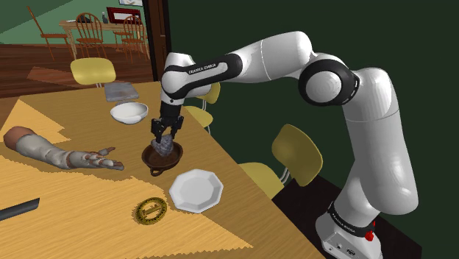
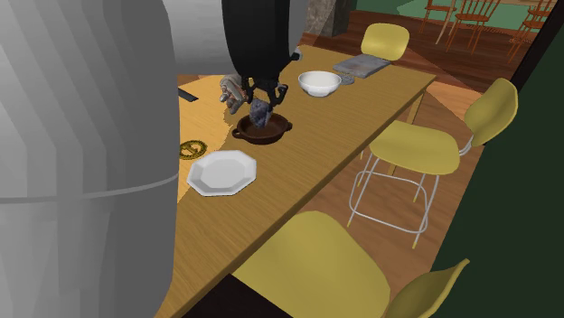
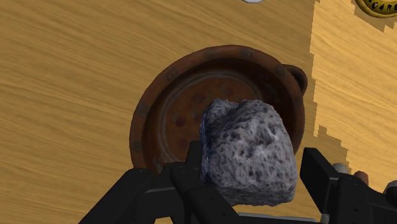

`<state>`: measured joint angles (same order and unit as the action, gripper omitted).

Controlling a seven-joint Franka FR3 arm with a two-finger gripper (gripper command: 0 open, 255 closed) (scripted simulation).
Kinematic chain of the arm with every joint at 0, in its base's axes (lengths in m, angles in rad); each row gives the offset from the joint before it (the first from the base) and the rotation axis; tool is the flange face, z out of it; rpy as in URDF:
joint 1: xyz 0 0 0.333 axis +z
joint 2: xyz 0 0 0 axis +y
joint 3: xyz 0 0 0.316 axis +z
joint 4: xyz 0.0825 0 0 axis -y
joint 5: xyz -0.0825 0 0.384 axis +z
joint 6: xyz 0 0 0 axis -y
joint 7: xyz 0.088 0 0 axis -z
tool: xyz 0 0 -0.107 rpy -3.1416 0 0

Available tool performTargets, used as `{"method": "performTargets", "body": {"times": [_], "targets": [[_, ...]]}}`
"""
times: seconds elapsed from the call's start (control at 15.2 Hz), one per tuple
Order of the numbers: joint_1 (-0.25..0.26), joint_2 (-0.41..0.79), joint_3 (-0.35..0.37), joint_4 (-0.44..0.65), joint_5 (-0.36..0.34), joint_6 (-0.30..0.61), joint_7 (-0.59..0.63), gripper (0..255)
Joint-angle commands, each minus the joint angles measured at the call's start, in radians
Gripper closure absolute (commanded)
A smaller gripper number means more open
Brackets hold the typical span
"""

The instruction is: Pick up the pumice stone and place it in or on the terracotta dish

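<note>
White arm (image 1: pixel 279 62) low over dish (image 3: pixel 151 105), stone (image 3: pixel 248 149) in claw (image 3: pixel 251 170).

Shoulder view: on the table (image 1: pixel 210 158), the stone (image 1: pixel 163 145), clasped in the gripper (image 1: pixel 165 140), hangs over the dish (image 1: pixel 149 157); the bowl (image 1: pixel 129 112) lies behind the dish, the plate (image 1: pixel 196 190) before it, the ring (image 1: pixel 151 211) at the plate's left.

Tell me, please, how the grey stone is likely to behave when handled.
The stone looks rigid and lumpy, so it probably won't flex or roll far. Its pitted surface likely resists slipping in the tool. Dropped into the dish, it should settle.
</note>
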<state>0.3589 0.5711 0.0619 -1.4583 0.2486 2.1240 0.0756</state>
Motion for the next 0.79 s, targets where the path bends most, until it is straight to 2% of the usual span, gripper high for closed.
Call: {"method": "performTargets", "body": {"times": [0.0, 0.07, 0.13, 0.46, 0.73], "targets": [[0.000, 0.000, 0.000, 0.000, 0.000, 0.000, 0.000, 255], [0.000, 0.000, 0.000, 0.000, 0.000, 0.000, 0.000, 255], [0.000, 0.000, 0.000, 0.000, 0.000, 0.000, 0.000, 0], [0.000, 0.000, 0.000, 0.000, 0.000, 0.000, 0.000, 0], [-0.016, -0.055, -0.006, 0.038, -0.004, -0.094, 0.004, 0]]}}
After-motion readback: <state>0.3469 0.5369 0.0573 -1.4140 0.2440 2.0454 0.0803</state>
